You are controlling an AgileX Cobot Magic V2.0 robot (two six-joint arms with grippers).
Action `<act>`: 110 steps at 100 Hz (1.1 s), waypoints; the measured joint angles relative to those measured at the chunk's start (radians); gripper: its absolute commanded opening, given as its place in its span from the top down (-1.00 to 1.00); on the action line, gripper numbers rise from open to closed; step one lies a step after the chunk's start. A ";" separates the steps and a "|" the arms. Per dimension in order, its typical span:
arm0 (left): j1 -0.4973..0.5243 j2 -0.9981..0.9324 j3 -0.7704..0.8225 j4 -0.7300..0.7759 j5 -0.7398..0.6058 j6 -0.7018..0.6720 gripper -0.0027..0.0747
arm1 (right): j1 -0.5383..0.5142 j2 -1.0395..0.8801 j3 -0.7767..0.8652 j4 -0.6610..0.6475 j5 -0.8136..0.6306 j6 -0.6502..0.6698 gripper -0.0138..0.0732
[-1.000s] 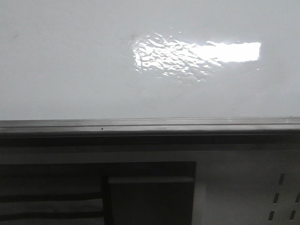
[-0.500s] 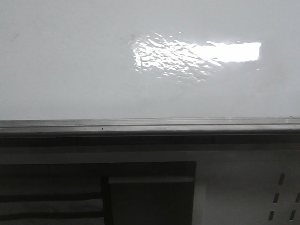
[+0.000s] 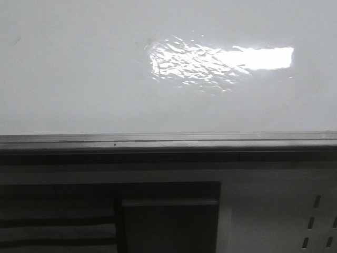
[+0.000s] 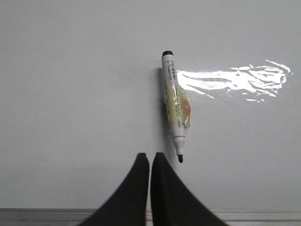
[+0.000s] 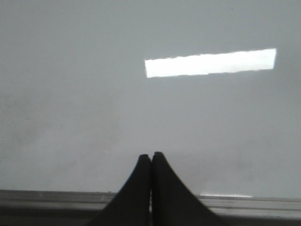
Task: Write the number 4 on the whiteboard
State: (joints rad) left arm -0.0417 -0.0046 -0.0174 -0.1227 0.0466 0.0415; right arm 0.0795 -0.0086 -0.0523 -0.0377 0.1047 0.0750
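White board [image 3: 79, 79] blank, no 4 yet. Marker [image 4: 175, 107] flat on board, uncapped, beside left gripper [image 4: 150, 156] for pickup. Jaws pressed together, empty, on left and right gripper [image 5: 151, 155].

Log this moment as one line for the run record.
left tool: shut, empty | right tool: shut, empty | marker: uncapped, lying on whiteboard beside left tool | number 4: not written

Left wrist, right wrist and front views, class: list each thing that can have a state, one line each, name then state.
marker: uncapped, lying flat on the board, not gripped.
whiteboard: blank, no figure written on the parts shown.
left gripper: shut, holding nothing, beside the marker's tip.
right gripper: shut, holding nothing.
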 measured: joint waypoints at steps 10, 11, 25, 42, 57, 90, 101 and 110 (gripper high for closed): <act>0.000 0.000 -0.077 -0.007 0.056 0.000 0.98 | 0.000 0.000 -0.103 0.002 0.080 0.000 0.85; 0.000 0.000 -0.085 -0.008 0.060 0.000 0.98 | 0.000 0.000 -0.111 0.002 0.085 0.000 0.85; 0.000 0.023 -0.252 -0.019 0.176 0.000 0.98 | 0.000 0.060 -0.262 -0.005 0.201 0.000 0.85; 0.000 0.143 -0.443 -0.022 0.325 0.000 0.98 | 0.000 0.198 -0.420 -0.013 0.340 0.002 0.85; 0.000 0.240 -0.539 -0.022 0.372 0.000 0.98 | 0.000 0.298 -0.497 -0.014 0.376 0.002 0.85; 0.000 0.278 -0.546 -0.022 0.385 0.000 0.98 | 0.000 0.355 -0.503 -0.015 0.362 0.002 0.85; 0.000 0.278 -0.546 -0.022 0.387 0.000 0.98 | 0.000 0.355 -0.503 -0.015 0.357 0.002 0.85; 0.000 0.278 -0.548 -0.022 0.389 0.000 0.98 | 0.000 0.355 -0.503 -0.015 0.357 0.004 0.85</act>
State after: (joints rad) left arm -0.0417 0.2730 -0.5653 -0.1450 0.4358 0.0415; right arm 0.0795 0.3464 -0.5551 -0.0530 0.4614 0.0785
